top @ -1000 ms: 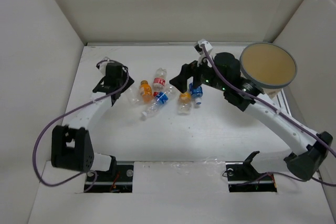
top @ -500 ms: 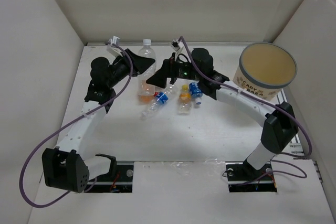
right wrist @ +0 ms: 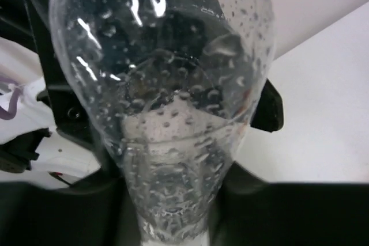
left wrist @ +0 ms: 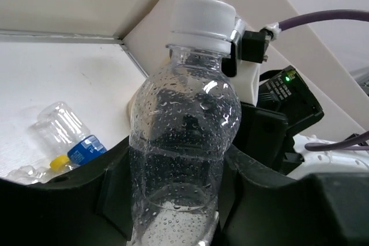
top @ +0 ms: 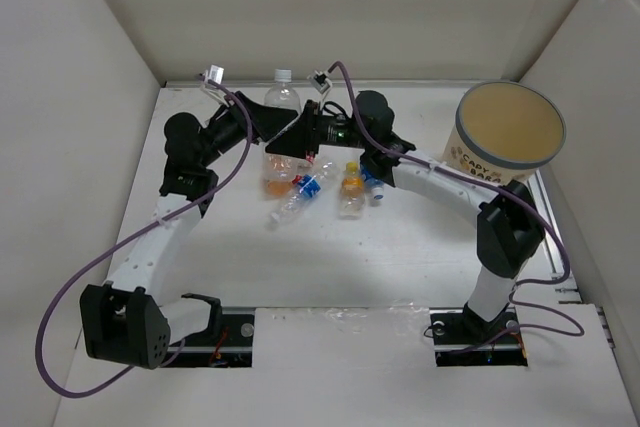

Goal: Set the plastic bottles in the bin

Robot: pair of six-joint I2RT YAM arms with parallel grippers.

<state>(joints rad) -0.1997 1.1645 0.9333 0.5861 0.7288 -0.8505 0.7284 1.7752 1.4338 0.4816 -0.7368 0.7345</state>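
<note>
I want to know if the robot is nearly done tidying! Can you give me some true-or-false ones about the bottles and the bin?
1. The bin has bottles inside. False: only its tan inside shows.
2. The left tool holds a white-capped bottle upright. True.
3. The right tool hangs over the bin. False: it is at that same bottle.
4. Other bottles lie on the table. True.

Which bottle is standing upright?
The tall white-capped bottle with orange liquid at its bottom; the smaller bottles all lie tipped on the table.
</note>
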